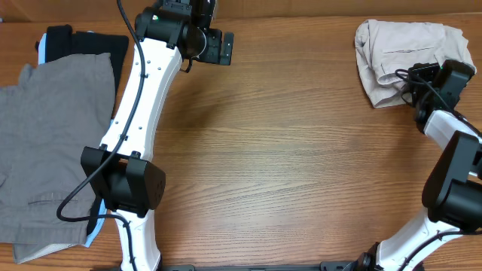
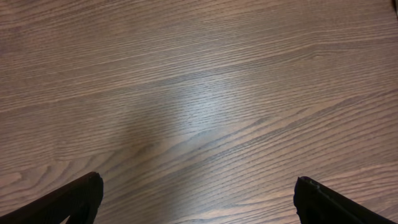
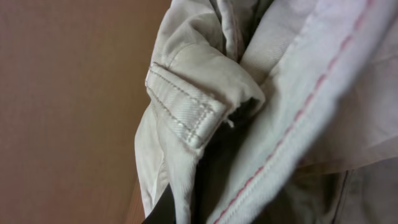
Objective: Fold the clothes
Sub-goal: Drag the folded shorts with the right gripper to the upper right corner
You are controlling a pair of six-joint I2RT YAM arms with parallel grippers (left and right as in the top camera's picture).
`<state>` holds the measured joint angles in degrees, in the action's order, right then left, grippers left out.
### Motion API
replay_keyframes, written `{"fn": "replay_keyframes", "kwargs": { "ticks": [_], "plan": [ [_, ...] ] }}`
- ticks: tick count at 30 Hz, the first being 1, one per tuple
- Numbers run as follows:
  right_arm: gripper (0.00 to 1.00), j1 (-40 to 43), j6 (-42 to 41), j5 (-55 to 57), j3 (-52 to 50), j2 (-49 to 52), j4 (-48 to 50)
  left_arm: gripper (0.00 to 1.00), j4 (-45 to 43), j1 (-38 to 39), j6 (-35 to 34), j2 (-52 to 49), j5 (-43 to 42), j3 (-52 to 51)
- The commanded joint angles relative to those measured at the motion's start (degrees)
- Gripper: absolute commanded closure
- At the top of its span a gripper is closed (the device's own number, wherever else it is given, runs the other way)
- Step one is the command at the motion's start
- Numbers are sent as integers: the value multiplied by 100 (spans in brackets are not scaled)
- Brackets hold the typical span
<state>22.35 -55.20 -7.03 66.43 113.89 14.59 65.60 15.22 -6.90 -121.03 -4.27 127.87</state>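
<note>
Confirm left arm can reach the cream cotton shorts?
Probably not. The wooden table between is free, but the cream cotton shorts lie far right at the right end effector, well beyond the left end effector.

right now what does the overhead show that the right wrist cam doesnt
Only the overhead shows the left gripper over bare wood, the grey trousers and a black garment. Only the right wrist shows a stitched tab and a pink stitch line on the cloth, close up. Both show the beige shorts and the wooden table.
</note>
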Motion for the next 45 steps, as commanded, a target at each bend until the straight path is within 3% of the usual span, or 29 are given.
{"fn": "replay_keyframes", "kwargs": {
  "ticks": [1, 14, 34, 35, 36, 37, 38, 45],
  "plan": [
    [96, -11, 214, 76, 190, 195, 170, 0, -7, -20, 48, 39, 42, 42],
    [96, 363, 1062, -61, 365, 907, 420, 0, -122, -20, 48, 39, 39, 42],
    [95, 516, 1224, -48, 984, 992, 330, 0, -306, -20, 48, 39, 39, 42],
    [84, 516, 1224, -55, 984, 1003, 299, 0, -306, -20, 48, 39, 39, 42],
    [54, 516, 1226, -52, 984, 1005, 229, 0, -306, -20, 50, 39, 39, 42],
    [16, 516, 1263, -57, 984, 1005, 151, 0, -308, -20, 50, 39, 39, 42],
    [0, 516, 1355, -111, 984, 1003, 105, 0, -308, -20, 50, 39, 39, 42],
    [0, 841, 1517, -938, 984, 354, -553, 0, -372, -20, 50, 39, 39, 42]
  ]
}}
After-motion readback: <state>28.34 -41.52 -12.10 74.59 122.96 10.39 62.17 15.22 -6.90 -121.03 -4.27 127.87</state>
